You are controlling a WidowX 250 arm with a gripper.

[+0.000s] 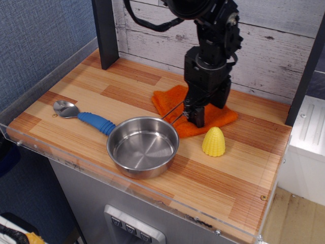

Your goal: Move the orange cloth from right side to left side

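Note:
The orange cloth (170,100) lies on the wooden table (127,84), right of centre, behind the steel pan (142,146). My black gripper (195,117) points down onto the cloth's middle, with its fingers (198,118) pressed on the fabric. The fingers look close together on the cloth. The gripper body hides part of the cloth. The pan's wire handle (175,113) lies over the cloth's front left edge.
A yellow corn-shaped cone (213,141) stands just right and in front of the cloth. A spoon with a blue handle (94,121) lies left of the pan. A dark post (105,31) stands at the back left. A clear rim (45,76) edges the table.

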